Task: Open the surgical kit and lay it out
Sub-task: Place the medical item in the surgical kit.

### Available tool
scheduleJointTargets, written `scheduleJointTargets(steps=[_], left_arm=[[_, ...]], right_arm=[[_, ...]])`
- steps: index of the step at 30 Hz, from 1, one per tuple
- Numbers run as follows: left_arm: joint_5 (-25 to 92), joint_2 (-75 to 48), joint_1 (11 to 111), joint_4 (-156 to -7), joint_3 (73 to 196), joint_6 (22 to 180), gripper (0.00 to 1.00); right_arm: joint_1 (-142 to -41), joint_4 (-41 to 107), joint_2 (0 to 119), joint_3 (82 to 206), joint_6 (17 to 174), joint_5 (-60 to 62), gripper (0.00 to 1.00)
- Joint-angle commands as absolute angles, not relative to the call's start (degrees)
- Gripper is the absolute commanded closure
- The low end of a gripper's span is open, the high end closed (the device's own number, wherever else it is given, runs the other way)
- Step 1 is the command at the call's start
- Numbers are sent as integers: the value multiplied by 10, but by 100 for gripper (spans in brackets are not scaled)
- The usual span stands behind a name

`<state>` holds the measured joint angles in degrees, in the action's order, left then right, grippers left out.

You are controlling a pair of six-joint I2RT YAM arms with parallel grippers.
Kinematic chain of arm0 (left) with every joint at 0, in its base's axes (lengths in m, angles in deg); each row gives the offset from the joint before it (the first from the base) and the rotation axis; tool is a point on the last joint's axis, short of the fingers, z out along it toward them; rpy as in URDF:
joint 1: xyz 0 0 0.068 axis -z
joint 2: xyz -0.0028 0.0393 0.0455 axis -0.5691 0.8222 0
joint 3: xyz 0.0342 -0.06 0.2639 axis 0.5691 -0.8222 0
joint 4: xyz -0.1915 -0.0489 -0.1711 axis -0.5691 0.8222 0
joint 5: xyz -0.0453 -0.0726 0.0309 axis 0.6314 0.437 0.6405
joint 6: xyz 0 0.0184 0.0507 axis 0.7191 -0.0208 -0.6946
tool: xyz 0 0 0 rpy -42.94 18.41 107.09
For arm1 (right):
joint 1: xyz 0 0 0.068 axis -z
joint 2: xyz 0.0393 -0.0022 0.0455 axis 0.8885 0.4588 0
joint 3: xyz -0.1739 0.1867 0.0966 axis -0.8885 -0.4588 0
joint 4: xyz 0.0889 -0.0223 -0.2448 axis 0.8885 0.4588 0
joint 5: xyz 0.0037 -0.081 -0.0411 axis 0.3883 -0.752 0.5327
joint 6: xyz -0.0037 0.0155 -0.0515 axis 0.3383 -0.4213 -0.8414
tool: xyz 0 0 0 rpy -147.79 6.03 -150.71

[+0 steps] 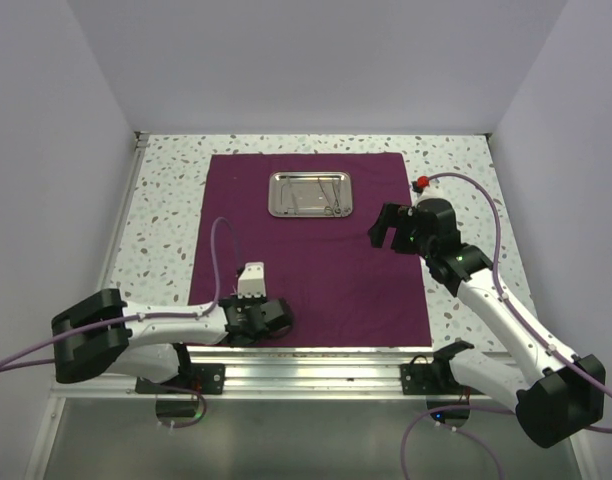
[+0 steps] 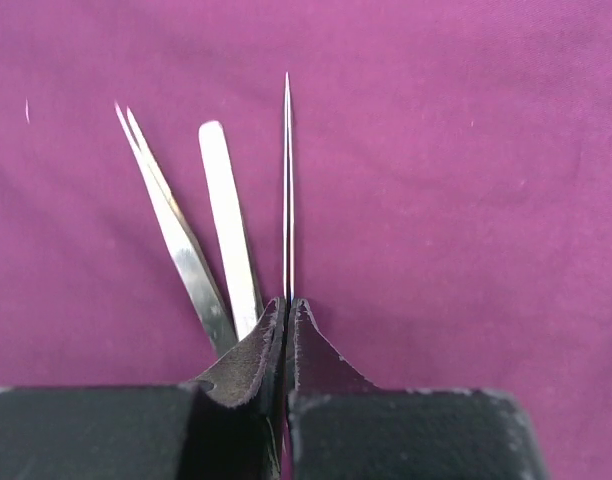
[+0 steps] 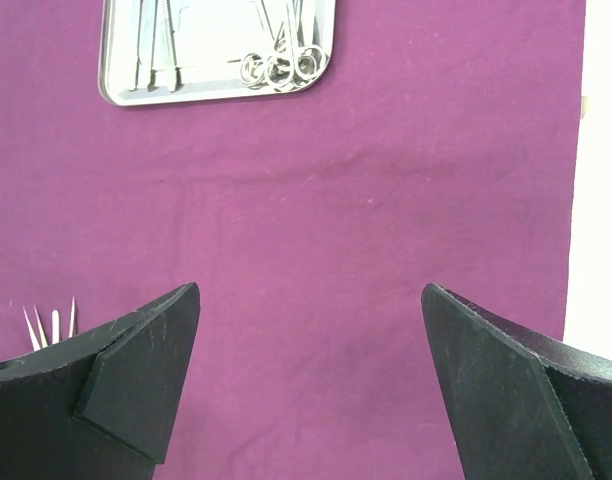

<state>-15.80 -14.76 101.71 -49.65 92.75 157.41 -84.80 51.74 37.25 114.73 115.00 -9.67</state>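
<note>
Over maroon cloth (image 1: 316, 270): L jaws pinch slim steel tool (image 2: 287, 180); R jaws spread wide nr tray (image 1: 286, 205).

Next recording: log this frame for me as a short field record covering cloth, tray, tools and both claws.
cloth: maroon, spread flat on the speckled table
tray: steel, on the far middle of the cloth
in tray: ring-handled tools and other slim steel pieces
left claw: shut on a thin steel tool seen edge-on, at the cloth's near left part
beside it: pointed tweezers and a blunt flat strip; held or lying, cannot tell
right claw: open, empty, above the cloth's right side
</note>
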Motion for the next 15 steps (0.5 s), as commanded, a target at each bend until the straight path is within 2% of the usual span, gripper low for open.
scheduleJointTargets(steps=[1, 7, 9, 15], left_arm=[[-163, -146, 1043, -430, 919, 1691, 100], [-158, -149, 1074, -355, 924, 1760, 100], [-159, -153, 1081, -330, 930, 1776, 90], [-175, -178, 1087, -258, 952, 1818, 70]], right_arm=[[-850, 503, 364, 1147, 1153, -106, 4], [-850, 503, 364, 1146, 1153, -106, 4], [-851, 503, 364, 1147, 1153, -106, 4], [-850, 504, 364, 1146, 1153, -106, 3]])
